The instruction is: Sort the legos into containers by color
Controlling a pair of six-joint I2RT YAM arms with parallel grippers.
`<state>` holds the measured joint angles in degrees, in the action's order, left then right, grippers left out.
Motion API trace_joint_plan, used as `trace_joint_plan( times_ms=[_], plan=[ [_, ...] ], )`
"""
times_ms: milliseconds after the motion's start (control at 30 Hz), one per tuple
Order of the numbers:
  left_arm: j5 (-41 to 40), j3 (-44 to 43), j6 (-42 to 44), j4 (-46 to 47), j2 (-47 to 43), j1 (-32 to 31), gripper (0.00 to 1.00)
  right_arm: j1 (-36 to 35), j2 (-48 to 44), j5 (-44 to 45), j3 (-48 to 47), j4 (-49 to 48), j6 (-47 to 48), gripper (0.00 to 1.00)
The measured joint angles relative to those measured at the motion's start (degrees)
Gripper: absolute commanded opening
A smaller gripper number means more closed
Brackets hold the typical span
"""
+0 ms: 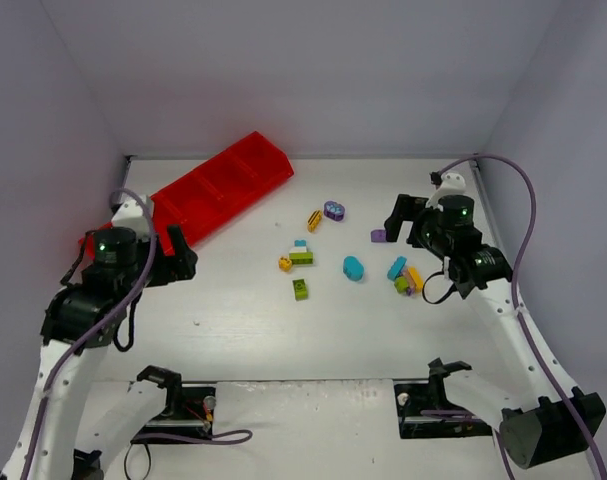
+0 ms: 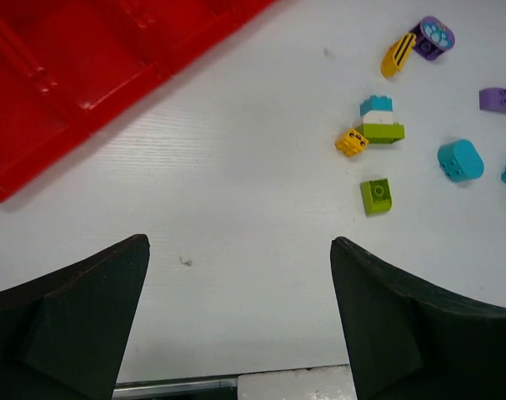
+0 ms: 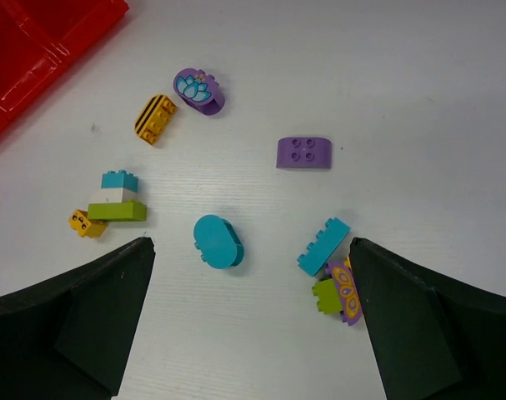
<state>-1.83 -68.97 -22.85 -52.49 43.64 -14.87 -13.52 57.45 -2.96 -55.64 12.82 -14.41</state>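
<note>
The red tray (image 1: 223, 185) of compartments lies at the far left, with its corner in the left wrist view (image 2: 61, 75) and the right wrist view (image 3: 36, 50). Loose legos lie mid-table: a yellow striped brick (image 1: 314, 220), a purple round brick (image 1: 334, 210), a purple brick (image 1: 379, 236), a teal-white-lime stack (image 1: 301, 253), a lime brick (image 1: 300, 289), a teal oval (image 1: 354, 268) and a teal brick (image 1: 396, 268) by a lime-purple cluster (image 1: 409, 283). My left gripper (image 1: 175, 255) (image 2: 240, 242) is open and empty beside the tray. My right gripper (image 1: 408, 222) (image 3: 251, 242) is open above the purple brick.
A small yellow brick (image 1: 285, 264) touches the stack. White walls close in the table at the back and both sides. The arm bases and cables sit along the near edge.
</note>
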Motion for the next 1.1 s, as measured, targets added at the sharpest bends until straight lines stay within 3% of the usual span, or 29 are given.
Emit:
trace_joint_plan(
  times_ms=[433,667,900,1100],
  plan=[
    [10.5,3.3,-1.7,14.9,18.8,-2.5,0.83,0.0,11.0,-0.6,-0.4,-0.8,-3.5,0.93],
    [9.5,3.3,-7.0,23.3,28.9,-11.8,0.83,0.0,11.3,0.4,-1.3,-1.5,-3.5,0.93],
    [2.9,3.9,-19.6,26.1,40.6,-23.5,0.83,-0.1,11.3,2.7,-1.9,-2.1,-4.9,0.93],
    [0.1,0.6,-24.0,25.5,53.2,-32.2,0.82,-0.1,11.3,3.0,-2.1,-2.1,-6.8,0.93]
  ],
)
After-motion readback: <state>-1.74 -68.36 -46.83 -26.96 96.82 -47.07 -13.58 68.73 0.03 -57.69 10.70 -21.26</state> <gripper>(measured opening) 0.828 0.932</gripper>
